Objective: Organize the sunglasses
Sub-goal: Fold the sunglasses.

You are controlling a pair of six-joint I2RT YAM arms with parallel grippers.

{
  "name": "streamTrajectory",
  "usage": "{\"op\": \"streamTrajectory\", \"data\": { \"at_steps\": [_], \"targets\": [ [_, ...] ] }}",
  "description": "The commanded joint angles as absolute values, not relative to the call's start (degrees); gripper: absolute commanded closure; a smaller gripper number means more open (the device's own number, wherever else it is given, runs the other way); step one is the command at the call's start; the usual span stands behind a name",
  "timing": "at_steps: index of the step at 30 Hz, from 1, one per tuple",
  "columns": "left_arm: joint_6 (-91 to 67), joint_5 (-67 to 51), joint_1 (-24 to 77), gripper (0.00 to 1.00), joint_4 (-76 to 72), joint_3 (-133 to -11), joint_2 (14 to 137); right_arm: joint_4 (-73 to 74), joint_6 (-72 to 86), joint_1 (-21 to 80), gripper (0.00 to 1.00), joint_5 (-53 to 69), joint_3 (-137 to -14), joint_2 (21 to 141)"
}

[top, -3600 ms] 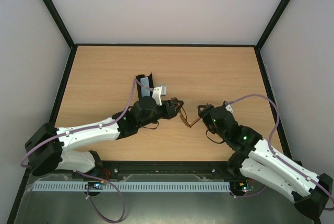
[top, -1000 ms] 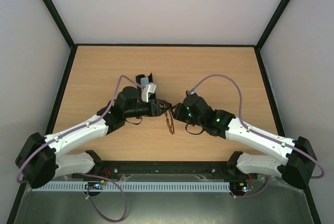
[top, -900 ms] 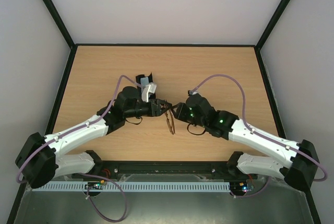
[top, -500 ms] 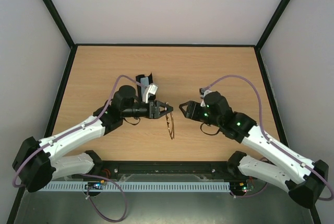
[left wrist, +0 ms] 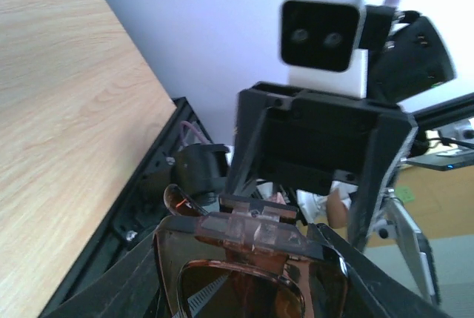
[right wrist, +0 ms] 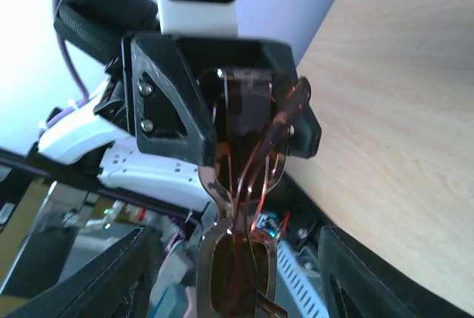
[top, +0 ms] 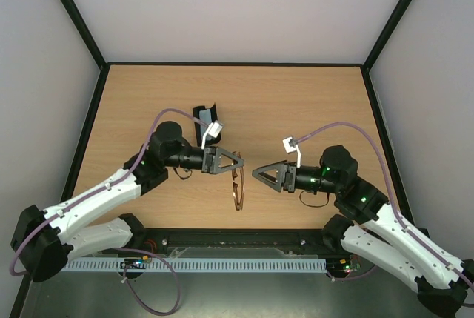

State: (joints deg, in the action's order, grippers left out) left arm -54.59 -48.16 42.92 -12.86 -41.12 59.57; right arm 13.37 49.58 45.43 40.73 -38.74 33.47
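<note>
Just on the near side of the black case (top: 201, 113), and a little to its right, the left gripper (top: 235, 161) is closed partway on the sunglasses (top: 237, 190). It holds them clear of the wooden table (top: 296, 103). In the right wrist view its jaws pinch one end of the thin brown frame, around the upper lens. The other lens and the slender temple arms hang free below. The temples look folded in behind the lenses, though the overlap of tinted plastic makes that hard to confirm.

Further right of the case, well apart from it, the right gripper (top: 265, 177) points back toward the sunglasses. Its jaws are spread wide with nothing between them, and a clear gap separates its fingers (right wrist: 111, 273) from the frame.

These should be very light, so weight is no concern. The frame is stiff but thin, and the hinges and temple arms would likely bend or snap under a sideways squeeze. The lenses look smooth and probably slippery, and they would smudge or scratch under the pads.

The safer hold for a second gripper is probably the lower rim or the bridge. It should close across the frame's thickness with a light grip, not across a lens face or a single temple. For setting them into the case, the pair should stay folded and the pinch gentle.
</note>
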Motion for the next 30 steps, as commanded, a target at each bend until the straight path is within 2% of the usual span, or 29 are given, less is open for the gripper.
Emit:
{"op": "streamTrajectory", "data": {
  "at_steps": [1, 13, 30],
  "targets": [
    [-62.06, -53.87, 42.54, 0.58, -23.1, -39.25, 58.52, 4.57, 53.48, 45.32, 0.38, 50.62, -36.3, 34.09],
    [-63.73, -53.45, 42.56, 0.58, -25.58, -37.61, 58.08, 3.94, 54.47, 45.49, 0.43, 50.05, -36.77, 35.61],
    [-63.82, -52.65, 42.54, 0.58, -26.28, -36.27, 58.91, 3.87, 51.76, 50.1, 0.55, 45.48, -40.96, 42.49]
  ]
}}
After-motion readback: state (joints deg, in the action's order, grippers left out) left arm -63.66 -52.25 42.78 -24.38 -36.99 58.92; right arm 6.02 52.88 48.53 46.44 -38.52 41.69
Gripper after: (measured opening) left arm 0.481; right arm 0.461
